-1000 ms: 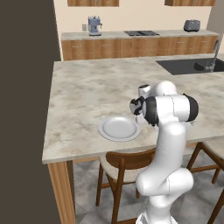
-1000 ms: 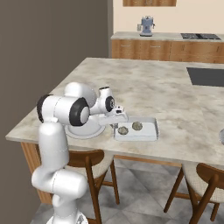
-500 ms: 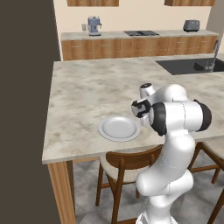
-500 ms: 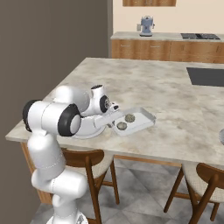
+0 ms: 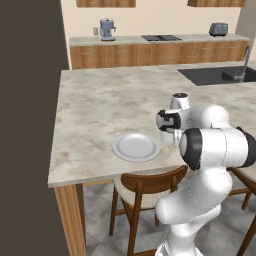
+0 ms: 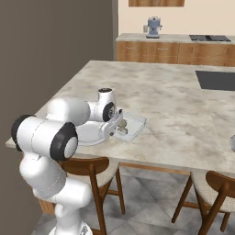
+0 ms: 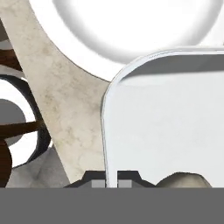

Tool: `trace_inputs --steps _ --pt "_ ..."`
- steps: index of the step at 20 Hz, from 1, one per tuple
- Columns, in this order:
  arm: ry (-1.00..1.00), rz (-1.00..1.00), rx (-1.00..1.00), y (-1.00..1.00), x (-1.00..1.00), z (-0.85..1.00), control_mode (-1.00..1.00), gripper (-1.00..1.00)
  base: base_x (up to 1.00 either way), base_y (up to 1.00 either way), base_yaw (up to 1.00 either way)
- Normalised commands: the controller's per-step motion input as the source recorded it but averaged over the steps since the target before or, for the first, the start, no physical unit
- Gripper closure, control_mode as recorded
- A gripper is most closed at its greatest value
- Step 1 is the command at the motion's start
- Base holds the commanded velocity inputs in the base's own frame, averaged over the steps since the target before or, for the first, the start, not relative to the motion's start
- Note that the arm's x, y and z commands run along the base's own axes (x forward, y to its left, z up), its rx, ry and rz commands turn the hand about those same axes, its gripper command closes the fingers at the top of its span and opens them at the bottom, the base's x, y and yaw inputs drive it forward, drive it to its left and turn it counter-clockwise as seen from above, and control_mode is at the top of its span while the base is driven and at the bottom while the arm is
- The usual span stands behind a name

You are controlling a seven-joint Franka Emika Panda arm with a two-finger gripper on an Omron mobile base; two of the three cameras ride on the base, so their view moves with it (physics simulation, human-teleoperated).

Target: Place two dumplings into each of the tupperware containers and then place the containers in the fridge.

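A pale tupperware container (image 6: 133, 125) sits near the counter's front edge, its near end overlapping the white plate (image 6: 92, 133). Two tan dumplings (image 6: 122, 127) lie in it. My gripper (image 6: 115, 125) is shut on the container's left rim. In the hand view the fingertips (image 7: 97, 180) straddle that rim, with the gripper (image 7: 107, 183) at the bottom edge, the container's floor (image 7: 166, 122) ahead and one dumpling (image 7: 183, 180) at the lower right. The plate (image 7: 131, 30) fills the top and has nothing on it. The fridge is out of view.
The marble island (image 5: 100, 110) ends just in front of the plate (image 5: 135, 147). Wooden chairs (image 5: 145, 185) stand under its edge. A dark sink (image 5: 215, 75) is set in at the far right. A tall dark wall (image 5: 25, 100) stands to the left.
The gripper has drawn the container left toward the plate and turned it. The arm's elbow has swung round and down.
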Motion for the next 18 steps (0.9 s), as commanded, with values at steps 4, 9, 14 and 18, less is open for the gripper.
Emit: trace_inputs --steps 4,9,14,18 --pt "-0.18 0.42 0.03 0.11 -0.62 0.53 -1.0 1.0 0.0 0.0 0.0" --pt "-0.04 0.15 -0.1 0.49 -0.68 0.69 -1.0 1.0 0.0 0.0 0.0" --pt "0.02 -0.06 -0.11 0.43 -0.59 0.38 -1.0 1.0 0.0 0.0 0.0" --pt "0.01 -0.14 0.0 0.0 -0.59 0.23 -1.0 1.0 0.0 0.0 0.0"
